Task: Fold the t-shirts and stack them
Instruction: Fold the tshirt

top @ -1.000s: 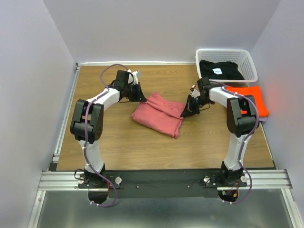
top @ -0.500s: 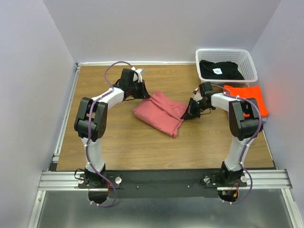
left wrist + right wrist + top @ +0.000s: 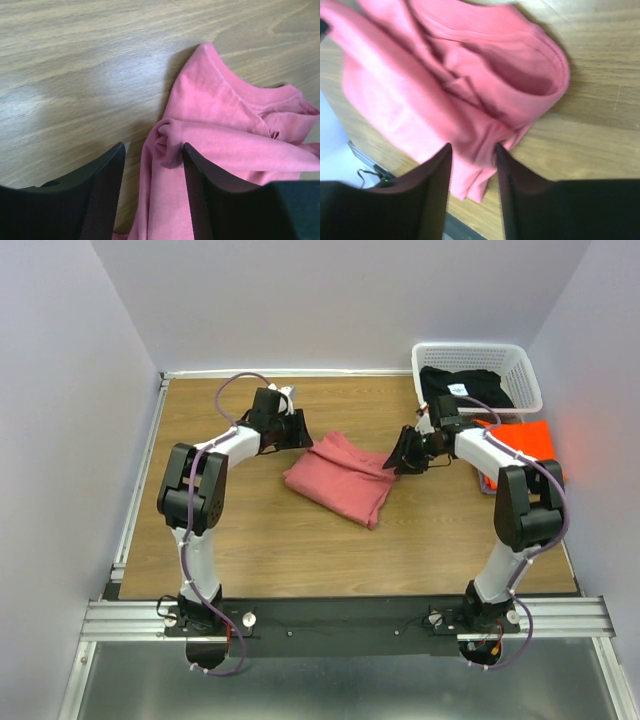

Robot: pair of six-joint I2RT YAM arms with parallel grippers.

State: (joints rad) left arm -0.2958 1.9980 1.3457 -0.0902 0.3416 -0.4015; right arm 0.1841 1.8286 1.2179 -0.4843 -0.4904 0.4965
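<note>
The dusty pink-red t-shirt (image 3: pixel 340 480) lies folded and rumpled in the middle of the table. My left gripper (image 3: pixel 303 440) is at its far left corner. In the left wrist view the jaws (image 3: pixel 152 150) stand open, with a bunched fold of the pink shirt (image 3: pixel 225 135) between them. My right gripper (image 3: pixel 397 458) is at the shirt's right edge. In the right wrist view it (image 3: pixel 472 147) is open over the pink cloth (image 3: pixel 420 100). The orange t-shirt (image 3: pixel 540 445) lies folded at the right, partly hidden by the right arm. The black t-shirt (image 3: pixel 465 388) with a white label lies in the basket.
A white lattice basket (image 3: pixel 470 347) stands at the back right corner. Pale walls close in the wooden table (image 3: pixel 250 540) on three sides. A metal rail runs along the left edge and the front.
My right gripper has moved up and away along the shirt's right edge, and the arm has swung right. My left gripper has stayed at the shirt's corner. The shirt has barely moved.
</note>
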